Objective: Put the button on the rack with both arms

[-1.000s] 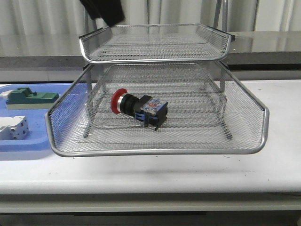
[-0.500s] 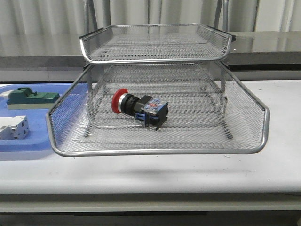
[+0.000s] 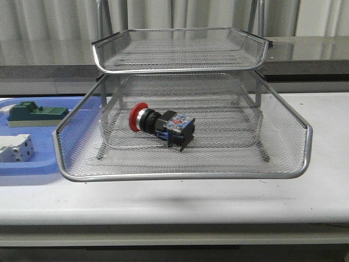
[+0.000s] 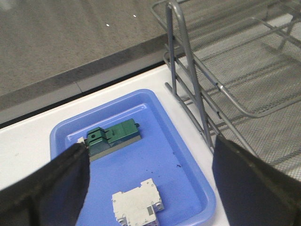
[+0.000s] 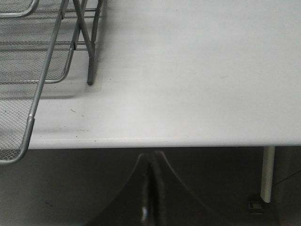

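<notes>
The button (image 3: 161, 125), red cap to the left and blue block to the right, lies on its side in the pulled-out lower tier of the wire rack (image 3: 180, 176). Neither arm shows in the front view. In the left wrist view my left gripper (image 4: 150, 176) is open, its black fingers (image 4: 51, 188) spread wide above the blue tray, with the rack's frame (image 4: 188, 80) to one side. In the right wrist view my right gripper (image 5: 150, 162) is shut with nothing in it, hanging higher than the table top by the rack's corner (image 5: 28, 127).
A flat blue tray (image 3: 32, 166) sits left of the rack with a green-topped block (image 3: 35, 113) and a white terminal block (image 3: 15, 148) in it. The same blue tray (image 4: 188, 141), green block (image 4: 113, 136) and white block (image 4: 138, 202) lie under the left gripper.
The black arm seen above the rack's top left corner earlier has left the front view. The button and rack have not moved.
</notes>
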`<state>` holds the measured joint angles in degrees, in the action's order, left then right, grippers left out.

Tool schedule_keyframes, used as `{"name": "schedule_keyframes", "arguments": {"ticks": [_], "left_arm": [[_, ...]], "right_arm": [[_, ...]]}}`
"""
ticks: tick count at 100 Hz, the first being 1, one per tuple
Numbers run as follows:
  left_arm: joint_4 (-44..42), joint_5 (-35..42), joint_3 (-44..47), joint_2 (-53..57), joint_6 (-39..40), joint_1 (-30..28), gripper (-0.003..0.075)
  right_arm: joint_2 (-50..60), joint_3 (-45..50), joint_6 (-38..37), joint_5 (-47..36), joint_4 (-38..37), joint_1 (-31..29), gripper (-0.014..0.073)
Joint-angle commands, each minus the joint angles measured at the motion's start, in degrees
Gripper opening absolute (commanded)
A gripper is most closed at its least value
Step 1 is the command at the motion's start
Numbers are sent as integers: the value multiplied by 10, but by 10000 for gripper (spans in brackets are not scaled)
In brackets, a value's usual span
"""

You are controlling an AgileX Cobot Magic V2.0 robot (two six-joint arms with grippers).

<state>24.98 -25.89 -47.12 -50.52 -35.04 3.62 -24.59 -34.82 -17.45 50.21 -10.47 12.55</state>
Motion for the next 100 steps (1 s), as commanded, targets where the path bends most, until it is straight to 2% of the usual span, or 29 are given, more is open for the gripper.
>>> {"name": "schedule_keyframes", "arguments": {"ticks": [1,21,41,54,69,92,100], "left_arm": [[33,117,52,54,5,-1,511],[86,214,193,180,6,-1,511],[135,259,277,272,6,-1,511],[138,299,322,318,6,-1,511],[146,340,343,339,6,-1,510],[146,343,343,339,6,-1,509],[146,346,343,339,6,-1,464]], "right_arm": [[-4,-20,1,-40,-13,2,-109],[-4,-20,1,-40,-13,2,-109],[-4,-20,1,-40,-13,2,-109],[-4,-20,1,-40,-13,2,-109],[-4,-20,1,-40,-13,2,-109],[-4,-20,1,-40,-13,2,-109],[-4,-20,1,-40,-13,2,-109]]}}
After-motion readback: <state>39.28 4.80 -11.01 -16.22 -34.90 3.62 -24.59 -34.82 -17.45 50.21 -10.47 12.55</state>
